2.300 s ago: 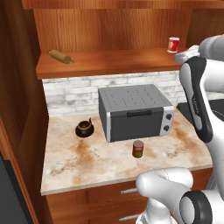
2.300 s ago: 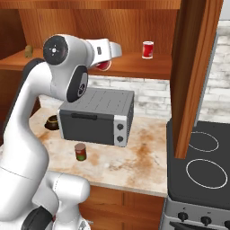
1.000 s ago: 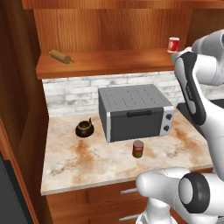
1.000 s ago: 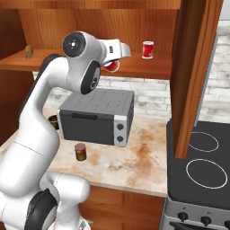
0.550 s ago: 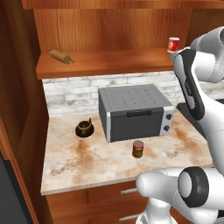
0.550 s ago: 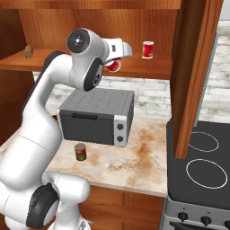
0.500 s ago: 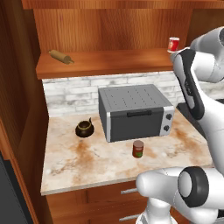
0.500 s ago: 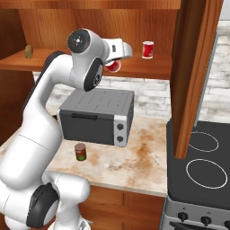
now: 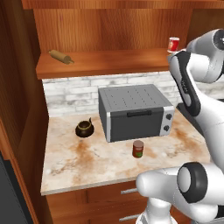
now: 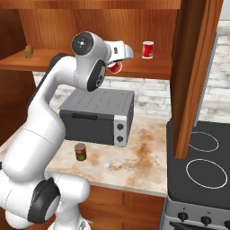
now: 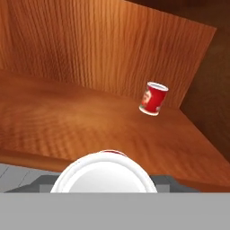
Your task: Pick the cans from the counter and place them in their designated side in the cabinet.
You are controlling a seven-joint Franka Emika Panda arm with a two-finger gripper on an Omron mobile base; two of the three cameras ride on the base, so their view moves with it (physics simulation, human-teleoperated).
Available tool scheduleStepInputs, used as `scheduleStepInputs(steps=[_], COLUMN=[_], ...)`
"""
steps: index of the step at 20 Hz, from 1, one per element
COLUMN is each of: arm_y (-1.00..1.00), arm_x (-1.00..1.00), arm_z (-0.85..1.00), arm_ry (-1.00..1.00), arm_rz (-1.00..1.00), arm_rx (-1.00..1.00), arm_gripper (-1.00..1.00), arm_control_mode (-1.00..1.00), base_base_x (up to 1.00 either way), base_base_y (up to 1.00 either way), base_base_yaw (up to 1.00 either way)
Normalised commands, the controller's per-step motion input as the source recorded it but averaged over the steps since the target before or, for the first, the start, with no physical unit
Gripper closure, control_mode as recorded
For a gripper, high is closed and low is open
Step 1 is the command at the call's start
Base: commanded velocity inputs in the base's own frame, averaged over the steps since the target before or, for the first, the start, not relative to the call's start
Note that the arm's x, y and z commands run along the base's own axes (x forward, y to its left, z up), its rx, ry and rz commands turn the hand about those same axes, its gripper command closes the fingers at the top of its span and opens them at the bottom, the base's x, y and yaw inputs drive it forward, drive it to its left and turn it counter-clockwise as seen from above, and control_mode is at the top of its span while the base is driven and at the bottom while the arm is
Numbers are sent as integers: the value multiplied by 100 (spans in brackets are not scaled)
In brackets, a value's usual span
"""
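One red can (image 10: pixel 148 49) already stands on the cabinet shelf (image 10: pixel 148 67), ahead of the end effector (image 10: pixel 117 65), which grips a second red can (image 11: pixel 104 173) just short of the shelf edge. A dark can (image 9: pixel 138 148) waits far below on the worktop (image 9: pixel 87 157).

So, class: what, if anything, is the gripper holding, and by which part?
The gripper holds a red can with a white end. The fingers are hidden behind it, so the exact place of the hold cannot be told.

Lighting: even, soft, rendered; no glare. Shadows: faint beneath toaster oven (image 9: pixel 134 111) and cabinet shelf (image 9: pixel 105 63). Focus: sharp in base views; hand view slightly soft.
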Motion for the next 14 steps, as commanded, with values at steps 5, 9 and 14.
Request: scheduleStepInputs(steps=[5, 9, 14], arm_y=[-2, -5, -4], arm_x=[19, 18, 20], arm_z=[-3, 0, 0], arm_ry=[0, 0, -1], arm_rz=[0, 0, 0], arm_rx=[0, 1, 1], arm_gripper=[100, 100, 100], arm_control_mode=[-100, -100, -100], base_base_x=[0, 0, 0], base_base_y=[0, 0, 0], base_base_yaw=[0, 0, 0])
